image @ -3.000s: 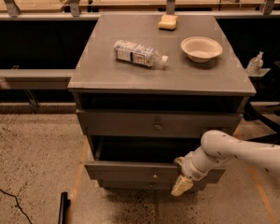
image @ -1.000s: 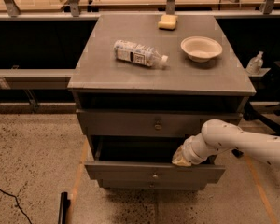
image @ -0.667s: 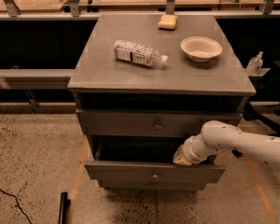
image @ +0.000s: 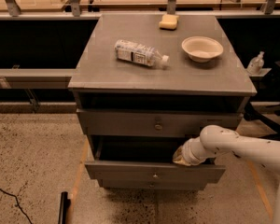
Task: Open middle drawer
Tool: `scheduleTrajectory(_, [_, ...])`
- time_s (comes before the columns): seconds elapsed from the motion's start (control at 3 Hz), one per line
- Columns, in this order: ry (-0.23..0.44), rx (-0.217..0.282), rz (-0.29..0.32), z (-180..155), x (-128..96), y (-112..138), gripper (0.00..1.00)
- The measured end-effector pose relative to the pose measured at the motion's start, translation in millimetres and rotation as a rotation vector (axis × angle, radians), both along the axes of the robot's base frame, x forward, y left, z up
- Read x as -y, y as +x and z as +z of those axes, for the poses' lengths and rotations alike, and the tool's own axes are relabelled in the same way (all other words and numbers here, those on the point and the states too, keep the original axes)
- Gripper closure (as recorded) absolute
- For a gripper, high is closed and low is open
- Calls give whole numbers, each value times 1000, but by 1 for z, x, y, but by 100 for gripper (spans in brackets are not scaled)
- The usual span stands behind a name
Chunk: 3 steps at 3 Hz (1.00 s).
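The grey cabinet has three drawers. The middle drawer is pulled out a good way, its small knob at the centre of its front and a dark gap open behind the front. My gripper is at the end of the white arm, which comes in from the right. It sits at the top edge of the middle drawer's front, right of centre, poking into the open gap. The top drawer with the bigger knob is slightly out. The narrow bottom drawer front sits below.
On the cabinet top lie a plastic bottle, a pale bowl and a yellow sponge. A small pump bottle stands on a ledge at right. A black bar and a cable lie on the speckled floor at left.
Three seconds ago my gripper hung further out, in front of the drawer's right side. It has moved in to the front's top edge and has held there over the last second. The drawer stays out.
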<state>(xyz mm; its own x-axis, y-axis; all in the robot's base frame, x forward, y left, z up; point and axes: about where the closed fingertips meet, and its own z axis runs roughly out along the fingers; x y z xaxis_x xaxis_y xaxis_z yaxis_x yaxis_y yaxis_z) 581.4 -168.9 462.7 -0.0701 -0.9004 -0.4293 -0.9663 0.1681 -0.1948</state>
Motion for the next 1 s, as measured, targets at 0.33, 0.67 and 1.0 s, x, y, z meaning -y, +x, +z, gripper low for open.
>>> scheduleTrajectory(0.33, [-7, 43, 23, -7, -3, 9, 100])
scheduleTrajectory(0.67, [-18, 95, 56, -20, -8, 19, 100])
scheduleTrajectory(1.0, [-53, 131, 112, -34, -17, 30, 100])
